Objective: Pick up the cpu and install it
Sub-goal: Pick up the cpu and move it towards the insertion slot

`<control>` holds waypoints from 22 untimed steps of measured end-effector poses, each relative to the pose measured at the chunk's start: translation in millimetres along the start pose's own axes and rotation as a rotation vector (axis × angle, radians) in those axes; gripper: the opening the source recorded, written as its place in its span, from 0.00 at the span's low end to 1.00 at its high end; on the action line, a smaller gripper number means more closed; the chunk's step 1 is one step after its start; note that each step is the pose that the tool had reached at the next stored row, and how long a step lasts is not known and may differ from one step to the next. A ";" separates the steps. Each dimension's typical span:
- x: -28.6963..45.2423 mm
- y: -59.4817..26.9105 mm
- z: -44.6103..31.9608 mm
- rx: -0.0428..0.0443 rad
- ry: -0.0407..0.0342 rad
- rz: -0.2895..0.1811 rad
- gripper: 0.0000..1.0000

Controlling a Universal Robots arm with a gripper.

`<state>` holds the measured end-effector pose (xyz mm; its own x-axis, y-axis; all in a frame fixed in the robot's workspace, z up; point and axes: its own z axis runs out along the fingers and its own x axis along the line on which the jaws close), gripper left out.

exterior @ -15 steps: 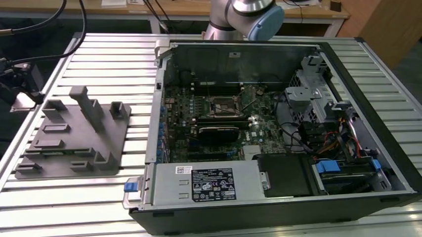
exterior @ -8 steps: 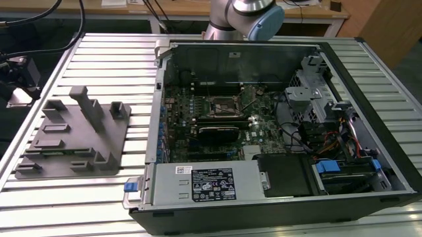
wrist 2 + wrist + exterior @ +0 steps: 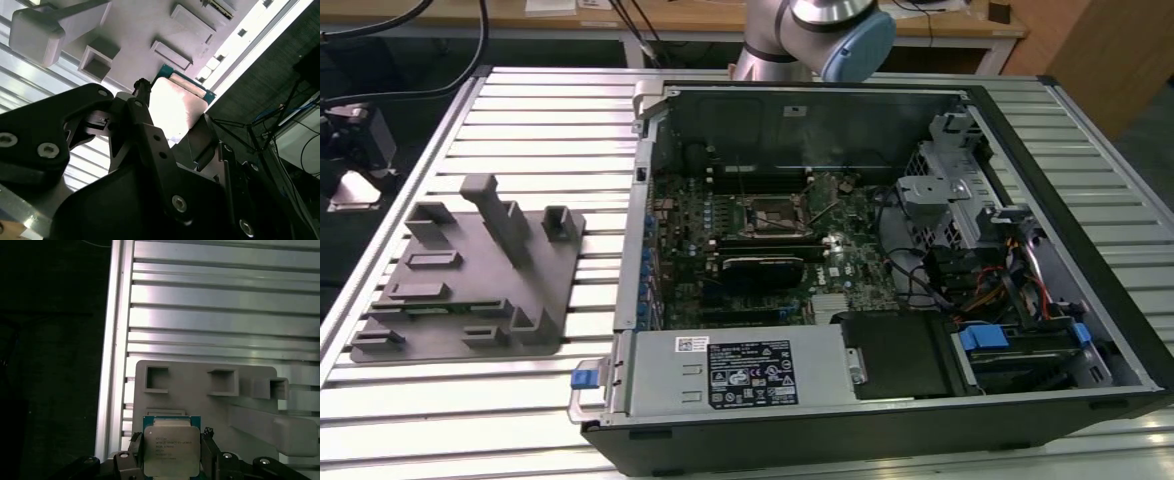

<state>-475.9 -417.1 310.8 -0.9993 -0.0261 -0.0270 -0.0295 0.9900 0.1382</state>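
The pincer [image 3: 171, 439] is narrowed onto the cpu [image 3: 171, 452], its fingers pressing two opposite edges, likely so that the shiny lid stays untouched. The chip sits flat over one end of the grey tray [image 3: 200, 371] on the slatted surface [image 3: 225, 300]; it has cleared the tray. The socket [image 3: 771, 212] lies well apart, inside the open computer case [image 3: 881, 440].

Fingers [image 3: 135, 455] tight on the cpu [image 3: 171, 450]
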 end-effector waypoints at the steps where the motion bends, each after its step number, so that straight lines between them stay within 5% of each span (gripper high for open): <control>1: 0.0 0.1 -1.0 -0.0008 0.0000 0.000 0.55; 22: -0.6 2.8 -20.2 -0.0161 -0.0005 0.000 0.55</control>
<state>-475.9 -417.1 331.2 -0.9993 -0.0256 -0.0274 -0.0295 0.9876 0.1542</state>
